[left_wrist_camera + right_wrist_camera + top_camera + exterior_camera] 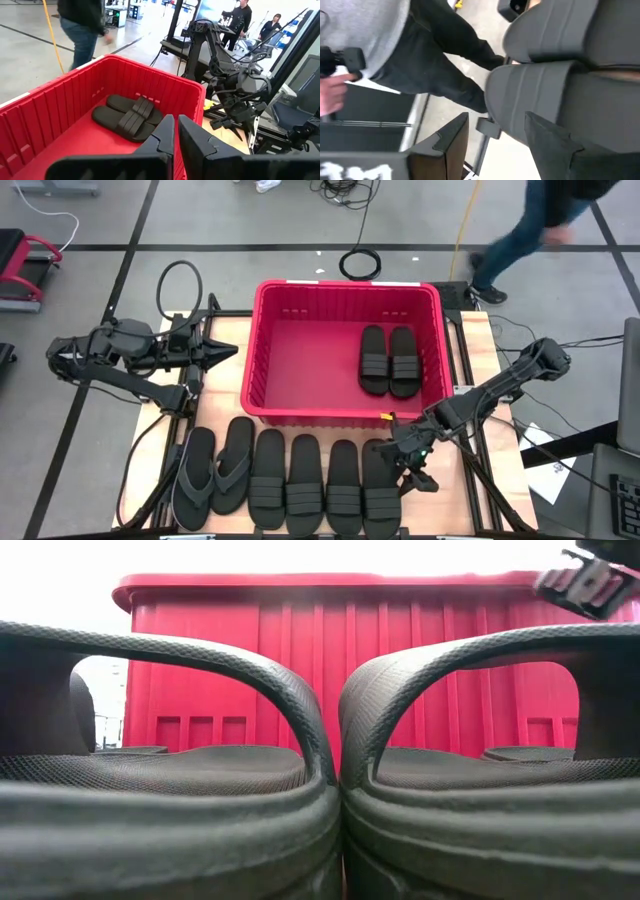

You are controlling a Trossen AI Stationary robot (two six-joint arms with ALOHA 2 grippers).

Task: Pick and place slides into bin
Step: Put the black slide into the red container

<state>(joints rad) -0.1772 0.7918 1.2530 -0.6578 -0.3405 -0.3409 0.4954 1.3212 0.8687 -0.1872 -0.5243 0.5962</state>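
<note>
High view shows two slides (pixel 388 361) already in the bin (pixel 262 345) and four on the table beside two flip-flops, the right gripper (pixel 408 470) spread empty over the rightmost slide (pixel 380 485), probably next to close on it, the left gripper (pixel 232 351) waiting shut.

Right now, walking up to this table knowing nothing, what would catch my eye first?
First, the big red bin at the table's middle, with two black slides lying side by side in its right half. Next, a row of two flip-flops and four dark slides lined up along the near edge in front of it. The right tool hangs open over the rightmost slide, while the left tool waits shut beside the bin's left wall.
</note>
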